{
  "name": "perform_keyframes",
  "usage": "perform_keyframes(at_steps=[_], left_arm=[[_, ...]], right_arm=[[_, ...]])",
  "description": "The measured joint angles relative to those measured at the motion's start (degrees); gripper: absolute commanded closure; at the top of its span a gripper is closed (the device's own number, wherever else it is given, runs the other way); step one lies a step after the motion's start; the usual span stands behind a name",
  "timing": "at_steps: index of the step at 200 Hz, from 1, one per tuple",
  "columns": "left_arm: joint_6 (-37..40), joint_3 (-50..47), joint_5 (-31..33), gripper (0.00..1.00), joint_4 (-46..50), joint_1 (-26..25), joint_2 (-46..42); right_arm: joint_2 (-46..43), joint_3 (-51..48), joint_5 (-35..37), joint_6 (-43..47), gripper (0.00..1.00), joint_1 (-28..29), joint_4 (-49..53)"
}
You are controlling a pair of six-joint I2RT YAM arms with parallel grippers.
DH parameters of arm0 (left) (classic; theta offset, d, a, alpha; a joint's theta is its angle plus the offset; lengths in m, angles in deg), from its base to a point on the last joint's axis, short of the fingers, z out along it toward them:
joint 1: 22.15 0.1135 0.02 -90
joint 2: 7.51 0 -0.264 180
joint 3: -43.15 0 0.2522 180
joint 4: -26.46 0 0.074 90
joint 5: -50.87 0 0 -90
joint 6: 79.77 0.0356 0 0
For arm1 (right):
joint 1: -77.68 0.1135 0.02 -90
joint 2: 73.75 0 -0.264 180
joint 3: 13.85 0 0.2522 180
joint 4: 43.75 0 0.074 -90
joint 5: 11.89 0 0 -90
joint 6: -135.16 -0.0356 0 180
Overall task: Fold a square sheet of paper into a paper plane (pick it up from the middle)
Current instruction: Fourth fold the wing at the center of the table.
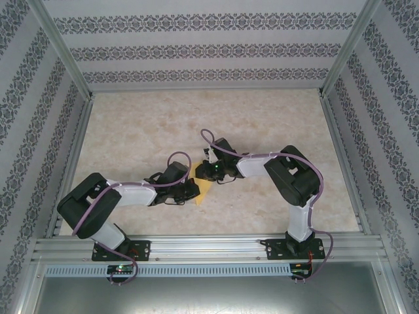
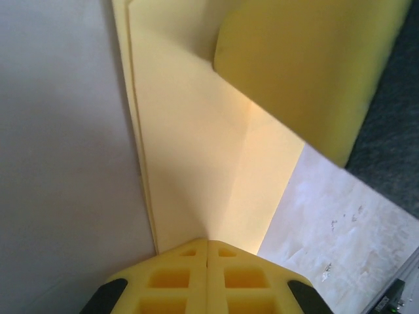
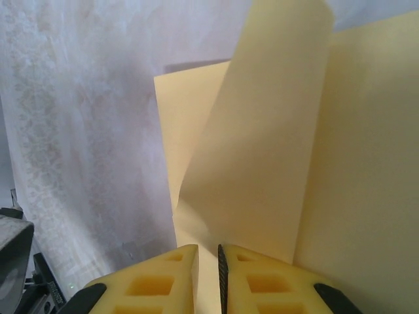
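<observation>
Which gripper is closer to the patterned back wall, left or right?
Right. The right gripper is part open at the thin yellow paper sheet, on the side toward the patterned back wall; the left gripper pinches the sheet's nearer side, farther from that wall.

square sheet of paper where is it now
Top view: the square sheet of paper is near the table's middle, held by the left tool on its left with the right tool part open just beyond it.

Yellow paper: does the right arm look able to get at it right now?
Probably yes. The right end effector is part open at the yellow paper, and nothing stands between them. The left end effector is shut on another part of the sheet.
</observation>
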Motion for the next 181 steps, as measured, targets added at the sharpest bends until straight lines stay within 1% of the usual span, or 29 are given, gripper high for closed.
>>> perform_keyframes(at_steps=[15, 29, 47, 54, 71, 104, 138, 165, 181], left_arm=[[-0.4, -0.4, 0.0, 0.94, -0.7, 0.0, -0.1], [-0.5, -0.9, 0.0, 0.94, -0.7, 0.0, -0.6], [-0.6, -1.8, 0.3, 0.94, 0.0, 0.0, -2.1], [-0.5, -2.1, 0.5, 0.94, 0.4, 0.0, -2.6], [-0.5, -2.5, 0.9, 0.94, 1.3, 0.0, -3.4], [-0.5, -2.5, 0.9, 0.95, 1.6, 0.0, -3.5], [-0.3, -2.5, 0.9, 0.95, 1.6, 0.0, -3.5], [-0.1, -2.4, 0.9, 0.95, 1.6, 0.0, -3.5], [-0.1, -2.4, 0.9, 0.96, 1.8, 0.0, -3.5]], right_arm=[[-0.7, 0.0, 0.0, 0.0, 0.81, -0.7, 0.7], [-2.3, -0.3, 0.0, 0.2, 0.82, -1.6, 1.3], [-5.8, -1.0, -0.2, 0.7, 0.87, -3.2, 1.5], [-7.0, -1.0, -0.5, 1.1, 0.91, -3.7, 1.5], [-8.4, -1.1, -1.5, 1.8, 0.96, -4.2, 0.8], [-7.5, -1.7, -3.9, 1.9, 0.97, -1.6, -0.7], [-4.1, -1.8, -4.6, 1.6, 0.97, 1.6, -2.6], [-1.1, -1.8, -4.3, 1.5, 0.94, 1.3, -2.6], [0.0, -1.5, -3.3, 2.1, 0.95, 0.3, -1.7]])
